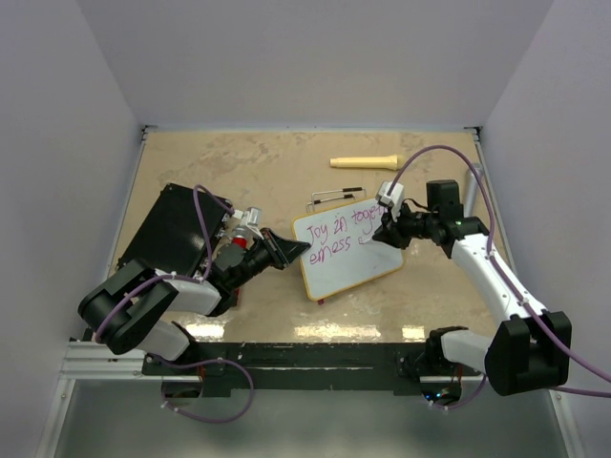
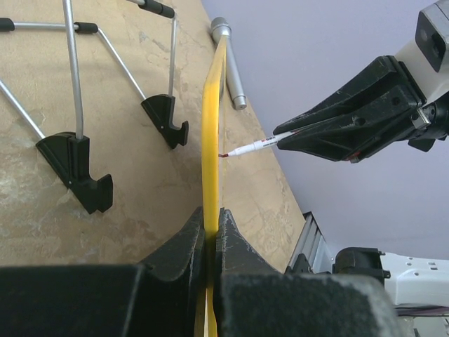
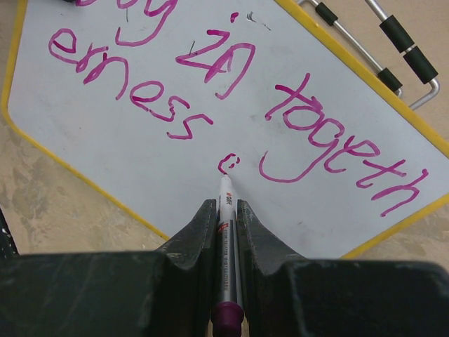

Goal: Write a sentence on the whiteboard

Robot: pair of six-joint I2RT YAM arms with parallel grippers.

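At the far left of the tan tabletop (image 1: 277,162) lies a flat black rectangular case (image 1: 172,234). Beside it the left gripper (image 1: 302,249) is pinched narrow on the left edge of the small white rectangular whiteboard with a thin yellow rim (image 1: 348,262). The left wrist view shows that rim (image 2: 212,140) edge-on, running straight into the nearly closed black fingers (image 2: 189,246). The board sits about mid-table, turned askew, with a silver wire stand with black feet (image 1: 336,197) just behind it.

Across the board runs the pink-magenta handwritten sentence (image 1: 342,234). In the right wrist view it reads "Joy in togeth" over "erness" (image 3: 224,67) (the "J" is cut off at the top edge), and a small fresh curl follows the second line.

The tip of the slim white marker with a magenta end cap (image 3: 226,193) touches the white surface (image 3: 140,161) at that curl. The right gripper (image 3: 224,214) clasps the marker's barrel tightly between both fingers, over the board's right part (image 1: 386,232). A yellow flashlight lies well apart near the far edge.
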